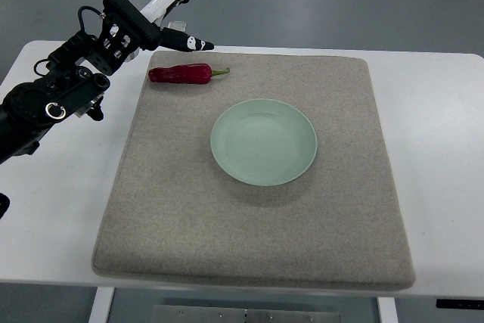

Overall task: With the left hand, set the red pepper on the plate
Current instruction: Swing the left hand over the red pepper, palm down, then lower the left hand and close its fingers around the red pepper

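One cam only, top view: looks steeply down from robot's side onto the white tabletop [439, 149], mid-range, whole grey felt mat [249, 240] in frame, floor visible beyond the far edge.

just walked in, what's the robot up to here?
The left hand hovers open at the far left corner of the grey mat, just beyond the red pepper. It holds nothing. The pepper lies on the mat, apart from the empty green plate at the centre. The right arm is out of view.
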